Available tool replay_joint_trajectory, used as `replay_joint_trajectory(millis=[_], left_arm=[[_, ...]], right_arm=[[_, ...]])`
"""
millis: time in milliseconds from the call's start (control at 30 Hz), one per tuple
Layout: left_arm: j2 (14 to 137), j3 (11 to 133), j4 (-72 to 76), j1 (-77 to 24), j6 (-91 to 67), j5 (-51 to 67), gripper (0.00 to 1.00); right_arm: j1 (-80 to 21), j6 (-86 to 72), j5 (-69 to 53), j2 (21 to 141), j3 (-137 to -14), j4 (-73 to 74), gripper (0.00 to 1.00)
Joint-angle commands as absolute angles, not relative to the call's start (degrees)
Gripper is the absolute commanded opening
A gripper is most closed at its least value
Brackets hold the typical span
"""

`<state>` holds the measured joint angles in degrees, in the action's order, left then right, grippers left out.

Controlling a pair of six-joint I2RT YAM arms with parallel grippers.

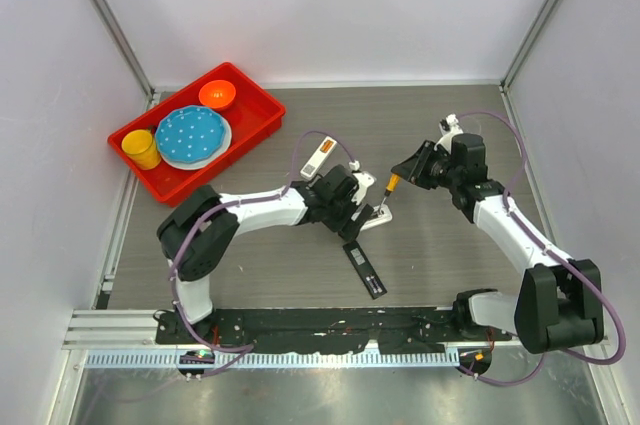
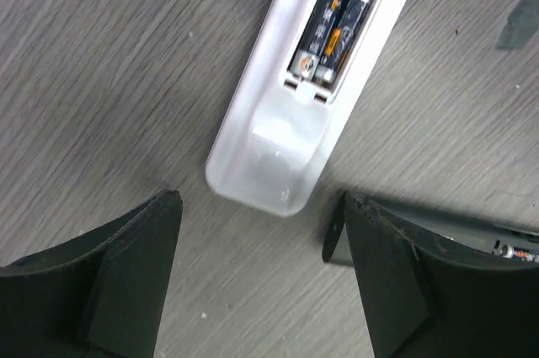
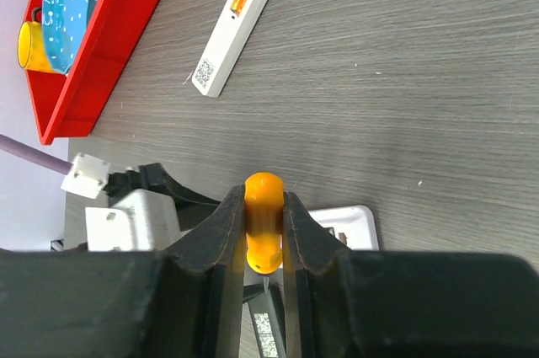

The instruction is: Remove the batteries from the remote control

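The left fingers [image 2: 126,282] are spread apart and grasp nothing. In the left wrist view, the rounded end of the remote [image 2: 269,147] lies on the grey surface [image 2: 101,80] just beyond the gap between them. Its back compartment is uncovered at the top of the frame. Two batteries [image 2: 333,25], dark with orange marks, sit side by side inside it.

The right fingers [image 3: 215,240] are clenched on the orange handle of the screwdriver [image 3: 264,223], low in the right wrist view.

In the top view, a second remote [image 1: 318,158] lies above the left arm, with something orange in its open bay. A black remote [image 1: 365,270] lies below centre. A red tray [image 1: 255,110] sits at upper left.
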<state>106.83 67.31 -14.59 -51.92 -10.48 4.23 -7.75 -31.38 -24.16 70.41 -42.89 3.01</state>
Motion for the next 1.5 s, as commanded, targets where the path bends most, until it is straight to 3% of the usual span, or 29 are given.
replay_joint_trajectory(millis=[0, 267, 567, 833, 1133, 1467], left_arm=[[97.15, 66.18, -18.44, -52.21, -13.09, 1.15, 0.82], [78.59, 63.38, -29.86, -52.12, -16.95, 6.41, 0.88], [62.07, 52.84, -29.79, -52.21, -27.24, 8.35, 0.90], [50.19, 46.42, -31.64, -52.21, -29.62, 5.72, 0.91], [58.88, 45.87, -21.82, -52.21, -24.35, 3.08, 0.92], [79.70, 53.08, -10.73, -53.35, -13.98, -2.11, 0.91]], right_arm=[[-7.56, -32.96, -25.49, 66.28, -42.01, 1.49, 0.01], [-7.56, -33.22, -23.56, 51.43, -43.06, 14.05, 0.01], [-7.65, -35.95, -24.61, 36.41, -39.82, 24.60, 0.01], [-7.65, -36.92, -24.79, 31.29, -37.53, 28.82, 0.01], [-7.65, -31.56, -21.53, 33.82, -40.17, 30.95, 0.01], [-7.56, -31.99, -24.08, 48.67, -37.62, 12.49, 0.01]])
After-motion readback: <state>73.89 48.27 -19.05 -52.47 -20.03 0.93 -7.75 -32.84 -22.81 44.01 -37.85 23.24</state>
